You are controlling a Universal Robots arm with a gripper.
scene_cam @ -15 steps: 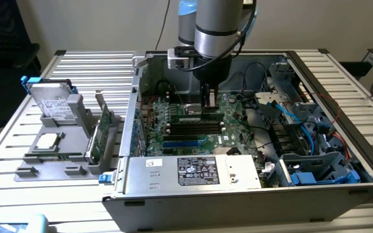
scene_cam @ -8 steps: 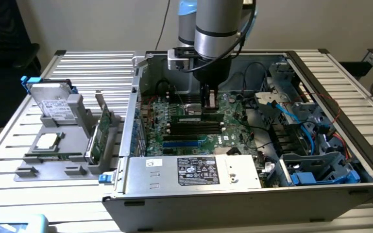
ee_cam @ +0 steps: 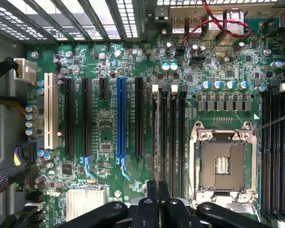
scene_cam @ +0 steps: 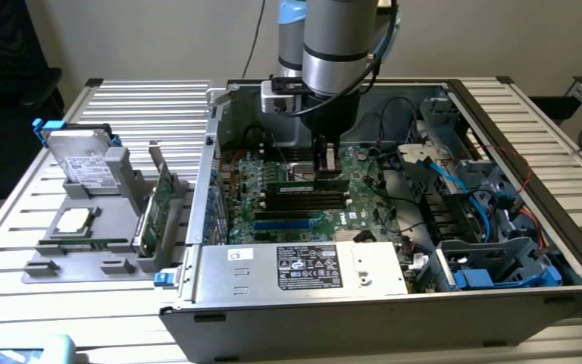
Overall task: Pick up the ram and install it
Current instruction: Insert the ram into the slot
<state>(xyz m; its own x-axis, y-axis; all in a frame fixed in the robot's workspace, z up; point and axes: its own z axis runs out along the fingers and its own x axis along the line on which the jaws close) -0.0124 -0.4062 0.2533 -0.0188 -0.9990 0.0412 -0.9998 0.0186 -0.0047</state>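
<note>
End effector (scene_cam: 323, 173) is low in the computer case (scene_cam: 372, 322), pinching the ram (scene_cam: 306, 184), which stands on its edge at the black memory slots (scene_cam: 306, 202), so the pick-up is done, but I cannot tell if it is pushed fully in.

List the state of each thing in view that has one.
gripper: shut on the ram
ram: on edge at the memory slots, seating unclear
CPU socket: empty
expansion slots: empty
PC case: side open
processor: lying flat on the grey fixture
</note>
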